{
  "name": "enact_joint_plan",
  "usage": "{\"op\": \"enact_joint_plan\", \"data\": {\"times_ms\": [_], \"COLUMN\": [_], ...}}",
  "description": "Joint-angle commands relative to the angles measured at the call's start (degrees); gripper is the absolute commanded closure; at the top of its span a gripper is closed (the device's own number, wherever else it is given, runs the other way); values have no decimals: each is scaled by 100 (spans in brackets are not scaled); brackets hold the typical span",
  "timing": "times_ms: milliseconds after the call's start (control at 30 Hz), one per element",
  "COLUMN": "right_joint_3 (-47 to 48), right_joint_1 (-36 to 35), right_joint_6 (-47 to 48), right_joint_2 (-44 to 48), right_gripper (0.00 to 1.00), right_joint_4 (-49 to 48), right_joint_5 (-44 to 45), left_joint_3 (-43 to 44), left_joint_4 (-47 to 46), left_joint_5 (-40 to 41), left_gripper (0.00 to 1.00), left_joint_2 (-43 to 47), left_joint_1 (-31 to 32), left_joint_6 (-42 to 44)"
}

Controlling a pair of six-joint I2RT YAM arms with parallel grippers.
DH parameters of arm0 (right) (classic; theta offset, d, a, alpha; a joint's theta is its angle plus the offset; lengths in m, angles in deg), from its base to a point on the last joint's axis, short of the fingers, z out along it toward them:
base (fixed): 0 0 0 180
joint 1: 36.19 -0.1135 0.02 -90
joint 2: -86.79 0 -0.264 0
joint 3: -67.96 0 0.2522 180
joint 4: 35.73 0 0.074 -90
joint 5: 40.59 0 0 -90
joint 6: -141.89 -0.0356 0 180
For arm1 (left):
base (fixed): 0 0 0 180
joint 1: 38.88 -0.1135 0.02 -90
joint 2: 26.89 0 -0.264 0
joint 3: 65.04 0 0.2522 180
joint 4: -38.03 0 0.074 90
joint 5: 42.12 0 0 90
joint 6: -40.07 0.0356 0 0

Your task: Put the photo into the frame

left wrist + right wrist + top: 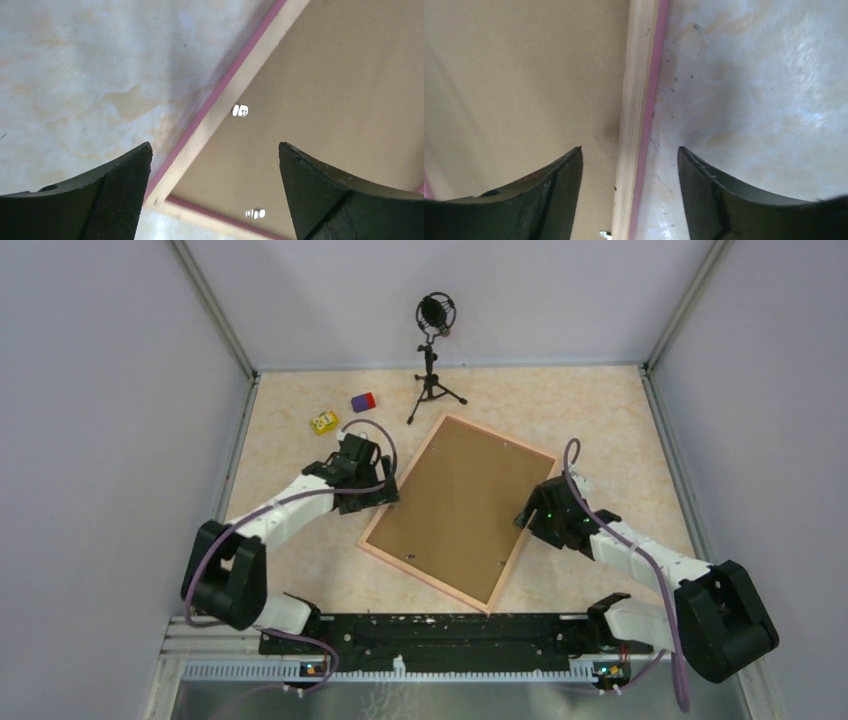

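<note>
The frame, with a thin pink border, lies back up and tilted on the table, filled by the brown backing board. The photo is not visible in any view. My left gripper is open and empty, straddling the frame's left rail near a corner, with small metal clips on the board. My right gripper is open and empty, straddling the frame's right rail, with one finger over the board and one over the table.
A black microphone on a tripod stands just behind the frame's far corner. A yellow toy and a purple-and-red block lie at the back left. Grey walls enclose the table on three sides.
</note>
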Motion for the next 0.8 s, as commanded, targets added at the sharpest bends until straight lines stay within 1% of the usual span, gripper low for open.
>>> {"op": "enact_joint_plan", "data": {"times_ms": [0,67,100,133,167,233,267,300,333,367,400,433,467,500,567,633,667,700,767], "right_joint_3": [572,924,1109,1280,1453,1930,2294,2744,3242,4068,4523,4796,5053,5375,5945,6322,6452,6524,6452], "right_joint_1": [-63,-84,-92,-93,-90,-74,-61,-26,108,341,549,683,759,801,827,889,956,1026,1122], "right_joint_6": [816,1229,1545,1917,2350,3201,3695,4025,4217,4323,4319,4376,4515,4658,4876,4989,4953,4908,4716], "right_joint_2": [378,527,508,399,192,-527,-1003,-1491,-2044,-2592,-2997,-3319,-3586,-3865,-4382,-4781,-4990,-5101,-5167], "right_gripper": [24,13,5,2,1,1,1,1,1,1,1,1,1,1,1,2,4,9,19], "right_joint_4": [788,918,812,561,234,-300,-404,-334,-125,258,504,491,417,515,759,915,1001,1015,931], "right_joint_5": [285,596,661,648,627,447,237,80,-282,-681,-1002,-1194,-1409,-1438,-1140,-1143,-1352,-1702,-2044], "left_joint_3": [105,-37,-183,-406,-638,-1141,-1373,-1599,-1763,-1917,-2060,-2200,-2320,-2388,-2408,-2407,-2400,-2377,-2263], "left_joint_4": [1497,1996,2096,2095,2031,1787,1606,1433,1311,1203,1053,841,592,404,135,-188,-326,-422,-462], "left_joint_5": [117,-254,-576,-914,-1230,-1797,-1983,-2138,-2205,-2235,-2283,-2341,-2398,-2348,-2244,-2258,-2268,-2233,-2037], "left_gripper": [1,1,1,1,2,6,8,8,7,7,7,7,7,7,3,1,1,1,6], "left_joint_2": [999,1213,1310,1427,1564,1897,2089,2305,2474,2593,2695,2717,2686,2610,2340,2032,1874,1746,1478], "left_joint_1": [-8,-1,-4,7,8,59,102,116,130,132,133,131,132,138,150,159,158,158,150], "left_joint_6": [-45,-543,-817,-1079,-1365,-2053,-2403,-2652,-2886,-3062,-3199,-3319,-3394,-3412,-3353,-3301,-3307,-3304,-3286]}}
